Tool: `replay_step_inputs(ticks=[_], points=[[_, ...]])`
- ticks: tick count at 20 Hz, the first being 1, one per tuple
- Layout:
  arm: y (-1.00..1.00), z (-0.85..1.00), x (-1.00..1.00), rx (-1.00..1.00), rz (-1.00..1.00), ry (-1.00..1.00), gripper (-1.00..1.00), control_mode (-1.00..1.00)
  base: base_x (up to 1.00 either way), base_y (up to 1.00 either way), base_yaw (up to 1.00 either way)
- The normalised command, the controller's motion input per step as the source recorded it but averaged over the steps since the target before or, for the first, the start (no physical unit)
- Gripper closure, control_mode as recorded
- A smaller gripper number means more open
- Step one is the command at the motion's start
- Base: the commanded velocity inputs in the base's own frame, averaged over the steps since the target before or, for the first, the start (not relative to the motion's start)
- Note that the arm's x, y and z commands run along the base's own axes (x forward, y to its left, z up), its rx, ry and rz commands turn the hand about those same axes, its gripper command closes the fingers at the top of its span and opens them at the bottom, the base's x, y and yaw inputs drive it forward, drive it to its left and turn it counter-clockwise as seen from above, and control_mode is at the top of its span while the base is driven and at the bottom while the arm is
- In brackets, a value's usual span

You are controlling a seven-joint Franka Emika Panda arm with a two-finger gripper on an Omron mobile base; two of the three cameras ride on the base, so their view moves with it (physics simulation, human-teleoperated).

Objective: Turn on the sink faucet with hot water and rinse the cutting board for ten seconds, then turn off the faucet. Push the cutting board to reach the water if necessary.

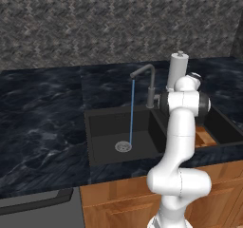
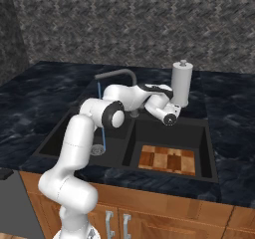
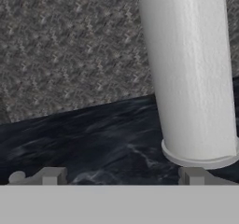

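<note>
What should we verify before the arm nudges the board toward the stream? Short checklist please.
1. Thin light-blue water stream running from the slim grey gooseneck faucet: ok.
2. Stream lands in the left basin of the matte black sink, at the drain: ok.
3. Checkered orange-brown wooden cutting board under the stream: not ok, it lies in the right basin.
4. Gripper empty, jaws apart: ok.
5. Gripper aimed at board: not ok, faces the white upright cylinder.

Glossy white arm (image 2: 74, 148) here, built of rounded tubular links swelling into fat bulbous housings. Dark black rings band the joints, one with a round white cap beside the faucet (image 1: 147, 82). The hand (image 2: 167, 114) is white too, with a small dark circular mark on its end. Two small grey blocky finger tips (image 3: 52, 175), square-edged and matte.
</note>
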Motion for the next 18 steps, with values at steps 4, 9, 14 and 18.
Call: replay_step_inputs(ticks=[4, 9, 14, 18], points=[[0.13, -0.03, 0.08, 0.00, 0.01, 0.00, -1.00, -1.00, 0.00, 0.00, 0.00], [0.19, -0.05, 0.08, 0.00, 0.03, 0.00, -1.00, -1.00, 0.00, 0.00, 0.00], [0.27, -0.07, 0.05, 0.00, 0.01, 0.00, -1.00, -1.00, 0.00, 0.00, 0.00], [0.25, -0.03, 0.08, 0.00, 0.01, 0.00, -1.00, -1.00, 0.00, 0.00, 0.00]])
